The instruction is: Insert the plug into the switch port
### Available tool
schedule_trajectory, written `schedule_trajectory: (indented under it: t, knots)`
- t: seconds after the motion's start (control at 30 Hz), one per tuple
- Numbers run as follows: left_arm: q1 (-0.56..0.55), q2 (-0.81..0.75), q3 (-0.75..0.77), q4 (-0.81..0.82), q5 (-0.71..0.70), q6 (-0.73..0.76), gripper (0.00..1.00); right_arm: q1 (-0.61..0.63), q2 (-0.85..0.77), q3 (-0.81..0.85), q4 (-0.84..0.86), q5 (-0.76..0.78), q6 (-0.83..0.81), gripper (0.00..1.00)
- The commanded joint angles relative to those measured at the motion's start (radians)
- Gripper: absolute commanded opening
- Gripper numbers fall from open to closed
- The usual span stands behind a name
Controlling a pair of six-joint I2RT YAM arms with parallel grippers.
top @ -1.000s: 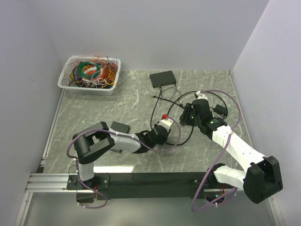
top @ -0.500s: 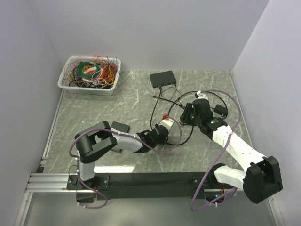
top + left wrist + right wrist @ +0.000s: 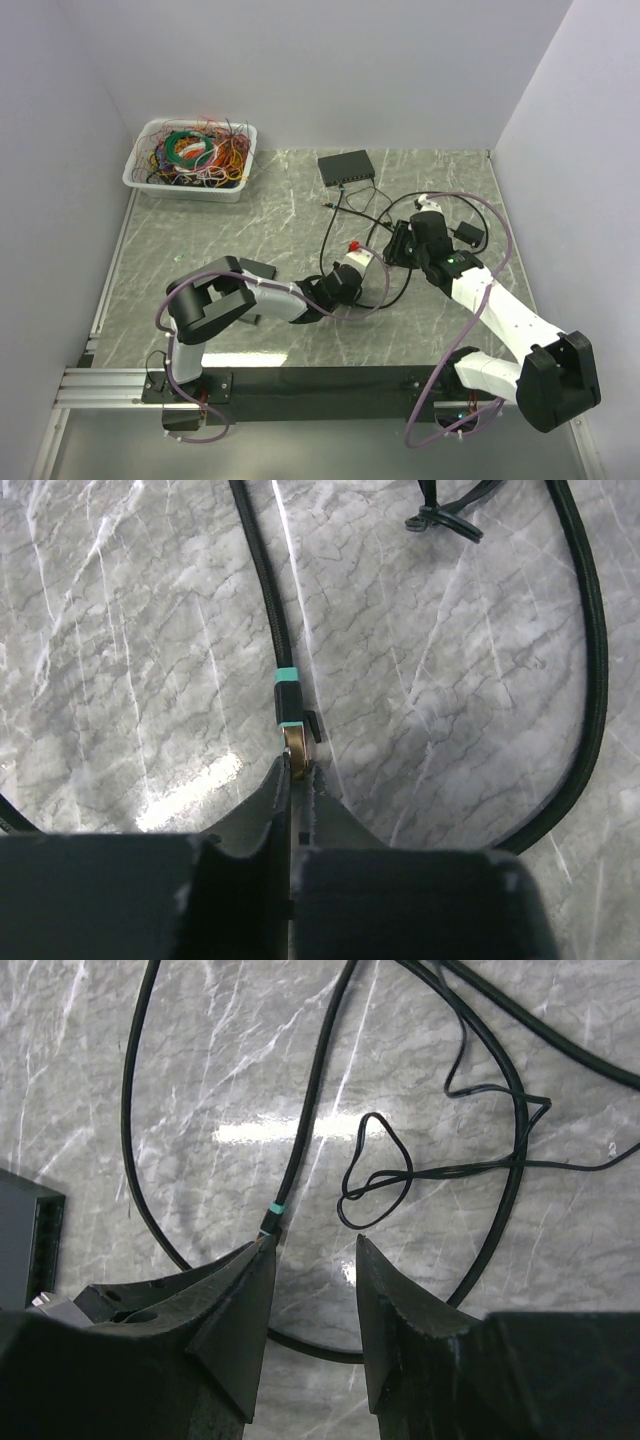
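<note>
The left wrist view is showing what the top view cannot. The left gripper (image 3: 297, 768) is pinching the metal tip of the plug (image 3: 288, 700), with its jaws pressed almost together. The teal-banded plug is lying flat on the table (image 3: 120, 680), and its black cable (image 3: 262, 580) is running away from the fingers. From above, the plug itself is too small to make out.

The right wrist view is showing the right gripper (image 3: 315, 1260) hanging over the table with its jaws spread and nothing between them. A teal-banded stretch of cable is lying just beside one finger; whether it is the same plug cannot be told. A thin wire (image 3: 375, 1175) is curling in a loop beyond.

In the top view the switch (image 3: 347, 167) is sitting near the far edge, well apart from the left gripper, with loops of cable lying between them. A bin (image 3: 192, 158) of tangled coloured wires is standing at the far left corner. A black box (image 3: 258, 270) is lying beside the left arm, and a small adapter (image 3: 467, 236) is near the right arm.

The table is grey marble-patterned, and plain pale walls (image 3: 320, 70) are enclosing it on three sides.
</note>
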Motion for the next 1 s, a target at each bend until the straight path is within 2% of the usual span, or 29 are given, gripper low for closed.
schedule_trajectory:
  t: [0.0,0.13,0.27,0.33,0.4,0.43,0.47,0.5,0.57,0.6,0.7,0.83,0.97]
  knots:
    - [0.001,0.002,0.003,-0.007,-0.002,-0.001,0.01,-0.010,-0.017,-0.001,0.029,0.001,-0.012,0.45]
    - [0.001,-0.031,-0.029,0.007,0.001,-0.002,0.01,-0.012,-0.018,-0.006,0.039,-0.002,-0.012,0.44]
    - [0.025,-0.115,-0.069,0.002,0.076,-0.010,0.01,-0.010,-0.063,-0.007,0.040,-0.036,-0.029,0.43]
    - [0.076,-0.193,-0.095,-0.012,0.185,-0.038,0.01,-0.003,-0.118,-0.010,0.048,-0.056,-0.057,0.44]
    - [0.136,-0.256,-0.130,-0.027,0.297,-0.053,0.01,0.008,-0.161,-0.015,0.054,-0.062,-0.069,0.50]
    - [0.157,-0.322,-0.141,-0.033,0.335,-0.070,0.01,0.029,-0.205,-0.021,0.063,-0.056,-0.078,0.53]
    - [0.180,-0.356,-0.150,-0.051,0.370,-0.079,0.01,0.043,-0.230,-0.025,0.074,-0.053,-0.086,0.62]
    - [0.223,-0.415,-0.161,-0.062,0.451,-0.094,0.01,0.058,-0.270,-0.039,0.104,-0.064,-0.101,0.66]
    - [0.266,-0.465,-0.156,-0.105,0.536,-0.114,0.01,0.103,-0.299,-0.048,0.135,-0.085,-0.116,0.75]
    - [0.306,-0.500,-0.147,-0.142,0.626,-0.134,0.01,0.120,-0.311,-0.056,0.167,-0.132,-0.139,0.76]
    - [0.369,-0.566,-0.138,-0.208,0.742,-0.168,0.01,0.195,-0.385,-0.079,0.235,-0.177,-0.187,0.78]
    - [0.446,-0.659,-0.156,-0.251,0.944,-0.229,0.01,0.273,-0.462,-0.114,0.290,-0.166,-0.236,0.79]
    - [0.499,-0.776,-0.190,-0.282,1.036,-0.303,0.01,0.286,-0.500,-0.124,0.345,-0.206,-0.285,0.78]
